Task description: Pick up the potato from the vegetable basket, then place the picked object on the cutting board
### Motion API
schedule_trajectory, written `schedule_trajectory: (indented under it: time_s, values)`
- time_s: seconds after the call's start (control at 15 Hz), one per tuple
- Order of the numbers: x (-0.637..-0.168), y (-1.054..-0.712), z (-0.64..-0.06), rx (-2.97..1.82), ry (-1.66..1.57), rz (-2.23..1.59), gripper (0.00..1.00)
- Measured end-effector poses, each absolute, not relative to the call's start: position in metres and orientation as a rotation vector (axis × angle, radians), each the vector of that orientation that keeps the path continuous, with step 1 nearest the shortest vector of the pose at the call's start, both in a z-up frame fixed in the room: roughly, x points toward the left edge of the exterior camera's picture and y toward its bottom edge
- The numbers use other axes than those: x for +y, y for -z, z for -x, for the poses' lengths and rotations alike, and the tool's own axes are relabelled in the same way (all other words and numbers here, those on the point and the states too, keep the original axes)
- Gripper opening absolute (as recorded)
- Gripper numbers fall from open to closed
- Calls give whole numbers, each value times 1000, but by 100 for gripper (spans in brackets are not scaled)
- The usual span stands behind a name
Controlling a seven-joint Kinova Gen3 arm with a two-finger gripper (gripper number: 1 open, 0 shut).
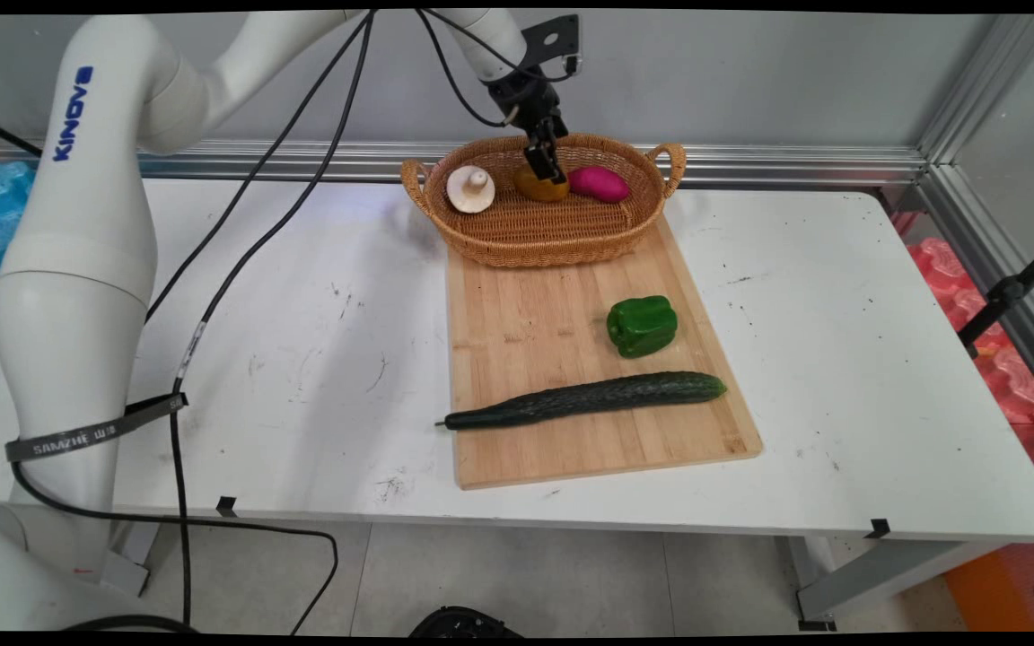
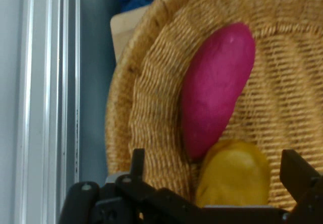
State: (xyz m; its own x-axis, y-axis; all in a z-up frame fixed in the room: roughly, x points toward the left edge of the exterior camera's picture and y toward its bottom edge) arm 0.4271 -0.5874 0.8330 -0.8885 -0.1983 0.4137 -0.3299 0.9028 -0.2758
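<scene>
My gripper (image 1: 547, 170) reaches down into a woven wicker basket (image 1: 535, 254) at the back of the table. It is open, right over a yellow rounded vegetable (image 1: 542, 190). In the hand view that yellow vegetable (image 2: 234, 176) lies between my spread fingers (image 2: 137, 159), with gaps on both sides. A magenta sweet potato (image 2: 217, 88) touches it on one side, against the basket's wall (image 2: 151, 108). In the main view the sweet potato (image 1: 599, 183) is just right of the gripper, and a white mushroom (image 1: 470, 188) lies at the basket's left end.
The basket stands on the far end of a wooden cutting board (image 1: 526, 309). A green bell pepper (image 1: 642, 326) and a long dark cucumber (image 1: 589, 399) lie on the board nearer the front. Black cables hang from the arm at the left.
</scene>
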Motion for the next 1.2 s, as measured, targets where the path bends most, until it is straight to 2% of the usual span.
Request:
schedule_trajectory:
  time_s: [0.73,0.8,1.2]
  values:
    - [-599,-806,-442,-2711,-447,-362,100]
    - [-599,-804,-443,-2715,-438,-359,0]
    - [-596,-806,-443,-2725,-425,-348,0]
